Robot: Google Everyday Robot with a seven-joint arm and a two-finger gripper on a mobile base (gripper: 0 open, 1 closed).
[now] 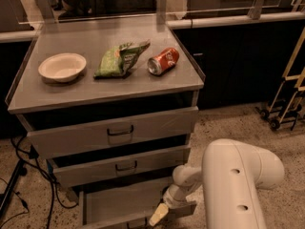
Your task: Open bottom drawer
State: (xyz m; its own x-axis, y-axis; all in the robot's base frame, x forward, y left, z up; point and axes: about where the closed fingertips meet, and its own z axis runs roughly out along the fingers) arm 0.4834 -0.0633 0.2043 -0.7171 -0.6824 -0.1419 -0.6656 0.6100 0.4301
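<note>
The bottom drawer (pixel 121 204) sat lowest in the grey cabinet (pixel 198 97), at the lower edge of my view. It stood out well beyond the two fronts above it, with its flat grey inside showing. The gripper (pixel 159 214) was down at the drawer's front right corner, touching or just beside the front edge. From my feed I could not tell whether it was open or closed, or whether it gripped anything. The white arm (pixel 236 185) came in from the lower right and filled that corner.

Above, the middle drawer (pixel 119 166) and the top drawer (pixel 114 132) each stood slightly ajar, dark gaps over them. On the cabinet top I saw a white bowl (pixel 62 67) at the left, a green bag (pixel 119 59) in the middle and a red can (pixel 163 61) lying on its side at the right. Black cables (pixel 21 149) trailed on the speckled floor to the left.
</note>
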